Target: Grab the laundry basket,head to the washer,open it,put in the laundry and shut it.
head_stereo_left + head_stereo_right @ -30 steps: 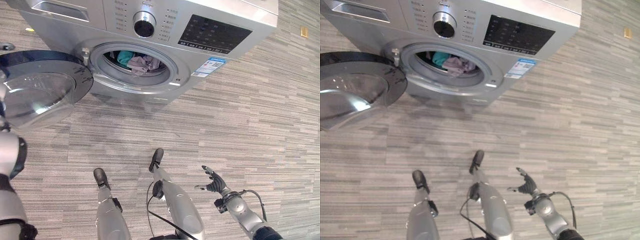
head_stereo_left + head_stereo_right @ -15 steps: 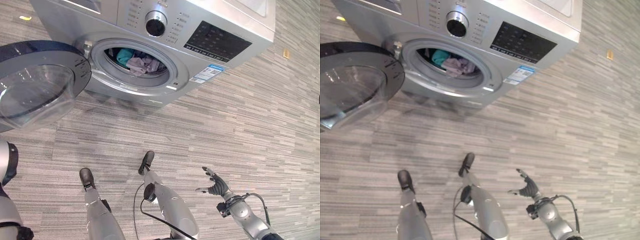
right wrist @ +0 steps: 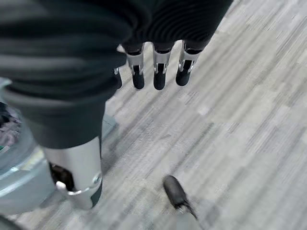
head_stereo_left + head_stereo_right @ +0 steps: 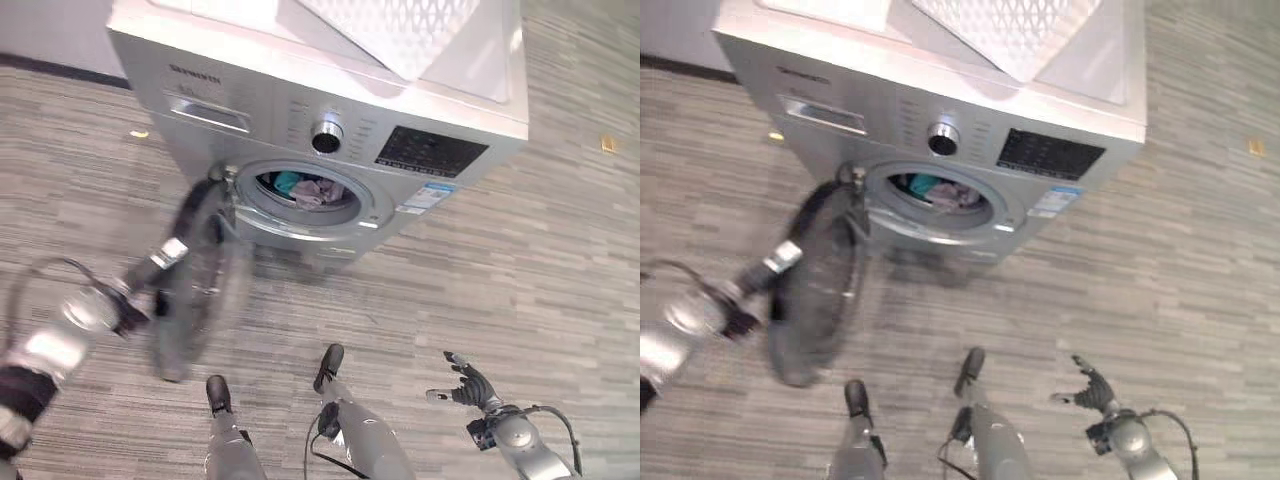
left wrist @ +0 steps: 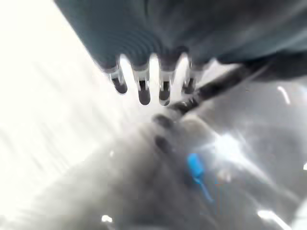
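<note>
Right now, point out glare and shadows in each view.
Left wrist view: white glare floods one side beyond the left hand, with glints on the door. Left eye view: the washer casts a soft shadow on the floor below its opening. Right wrist view: even light.

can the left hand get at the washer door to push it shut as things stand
Probably yes: the left hand is already at the door, which stands half open beside the washer with nothing between them. The right hand hangs away, open.
</note>
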`<state>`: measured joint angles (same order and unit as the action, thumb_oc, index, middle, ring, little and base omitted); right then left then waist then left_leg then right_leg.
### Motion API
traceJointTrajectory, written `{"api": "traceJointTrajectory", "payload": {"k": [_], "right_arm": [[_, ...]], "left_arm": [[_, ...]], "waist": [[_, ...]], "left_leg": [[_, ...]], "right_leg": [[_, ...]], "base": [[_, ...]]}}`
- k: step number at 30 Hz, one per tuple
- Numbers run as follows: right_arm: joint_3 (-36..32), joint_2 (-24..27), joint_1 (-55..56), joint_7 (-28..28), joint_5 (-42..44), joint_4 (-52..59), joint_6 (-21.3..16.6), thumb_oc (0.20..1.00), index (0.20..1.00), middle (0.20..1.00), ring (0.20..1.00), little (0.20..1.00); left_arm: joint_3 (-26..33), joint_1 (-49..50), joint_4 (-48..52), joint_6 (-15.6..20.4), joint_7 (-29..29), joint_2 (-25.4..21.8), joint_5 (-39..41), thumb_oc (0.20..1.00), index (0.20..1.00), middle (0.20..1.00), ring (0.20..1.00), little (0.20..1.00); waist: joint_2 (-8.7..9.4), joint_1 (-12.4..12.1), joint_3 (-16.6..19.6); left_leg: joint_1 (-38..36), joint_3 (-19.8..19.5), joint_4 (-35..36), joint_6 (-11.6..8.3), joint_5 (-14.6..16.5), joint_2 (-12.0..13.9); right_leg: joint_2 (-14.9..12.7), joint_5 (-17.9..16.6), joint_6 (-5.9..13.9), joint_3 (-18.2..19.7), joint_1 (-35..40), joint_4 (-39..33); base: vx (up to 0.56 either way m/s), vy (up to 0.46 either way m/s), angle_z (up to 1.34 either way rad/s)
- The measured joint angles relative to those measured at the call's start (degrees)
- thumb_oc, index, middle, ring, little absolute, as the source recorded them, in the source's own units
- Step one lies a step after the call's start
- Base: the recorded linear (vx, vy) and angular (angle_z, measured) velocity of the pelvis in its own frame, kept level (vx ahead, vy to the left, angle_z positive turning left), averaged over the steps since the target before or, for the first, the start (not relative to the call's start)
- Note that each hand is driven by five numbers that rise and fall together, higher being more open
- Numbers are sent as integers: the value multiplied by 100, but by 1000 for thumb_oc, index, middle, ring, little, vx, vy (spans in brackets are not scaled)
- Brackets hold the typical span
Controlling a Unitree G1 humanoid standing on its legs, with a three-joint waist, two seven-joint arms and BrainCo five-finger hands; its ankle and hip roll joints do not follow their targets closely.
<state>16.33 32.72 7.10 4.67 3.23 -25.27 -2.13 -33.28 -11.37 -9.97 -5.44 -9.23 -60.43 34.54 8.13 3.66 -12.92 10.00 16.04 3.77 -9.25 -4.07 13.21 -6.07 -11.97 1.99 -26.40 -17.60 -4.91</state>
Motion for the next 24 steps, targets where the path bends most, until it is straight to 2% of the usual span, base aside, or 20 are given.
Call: {"api": "traceJointTrajectory", "payload": {"k": [2,4,6,9,11,13,16,19,22,24], "right_arm": [[-5,-1,-79,15,-127,6,-38,1000,1000,1000,1000,1000],[-6,-5,-148,45,-197,-115,-66,1000,1000,1000,1000,1000],[-60,-5,-159,143,-229,-309,-135,1000,1000,1000,1000,1000],[-28,-80,-166,164,-377,-618,-153,1000,1000,1000,1000,1000],[-30,-145,-150,160,-472,-805,-157,1000,1000,1000,1000,1000],[-153,-259,-71,176,-631,-1089,-154,1000,1000,1000,1000,1000],[-223,-414,303,192,-755,-1395,-140,1000,1000,1000,1000,1000],[-235,-691,594,147,-861,-1558,-135,1000,1000,1000,1000,1000],[-197,-847,639,41,-850,-1653,-148,1000,1000,1000,1000,1000],[-144,-981,609,-17,-840,-1924,-145,1000,1000,1000,1000,1000]], "left_arm": [[-370,525,255,47,-121,435,763,1000,1000,1000,1000,1000],[-660,960,583,43,-136,773,1362,1000,1000,1000,1000,1000],[-633,1061,748,94,-125,1054,1709,1000,1000,1000,1000,1000],[-319,820,286,156,-49,1652,1703,1000,1000,1000,1000,1000],[-204,673,3,169,-8,2097,1630,1000,1000,1000,1000,1000],[312,731,-30,252,123,2736,1351,1000,1000,1000,1000,1000],[1092,945,-63,610,167,3662,889,1000,1000,1000,1000,1000],[1536,1460,-339,801,154,3851,396,1000,1000,1000,1000,1000],[1452,1971,-452,864,156,3360,-387,1000,1000,1000,1000,1000],[1623,2238,-659,995,180,3316,-801,1000,1000,1000,1000,1000]], "waist": [[-65,29,-47],[-98,11,-63],[-171,39,-53],[-233,110,-21],[-331,220,134],[-450,340,320],[-648,336,564],[-741,260,853],[-738,74,899],[-699,-20,933]], "left_leg": [[-319,108,23,7,60,-31],[-700,359,54,65,138,-46],[-908,489,65,113,245,-55],[-1253,696,113,140,269,-90],[-1518,892,146,187,334,-101],[-1664,1003,152,193,379,-124],[-1768,1011,154,236,440,-110],[-1818,1012,154,261,456,-69],[-1816,928,181,256,452,-73],[-1795,798,180,250,446,-84]], "right_leg": [[-3,32,44,111,201,1],[28,37,55,380,394,0],[54,76,104,538,499,-2],[102,46,88,781,648,-1],[128,48,91,942,780,-3],[138,46,95,1035,846,-3],[159,84,121,1054,963,-8],[204,110,111,1081,1004,-51],[141,104,116,1007,1065,-55],[121,107,119,904,1112,-55]], "base": [[84,65,-36],[49,41,-54],[76,48,-43],[104,54,-41],[111,32,-50],[73,4,-30],[65,-24,-7],[32,-25,-2],[-7,-25,12],[-28,-27,27]]}}
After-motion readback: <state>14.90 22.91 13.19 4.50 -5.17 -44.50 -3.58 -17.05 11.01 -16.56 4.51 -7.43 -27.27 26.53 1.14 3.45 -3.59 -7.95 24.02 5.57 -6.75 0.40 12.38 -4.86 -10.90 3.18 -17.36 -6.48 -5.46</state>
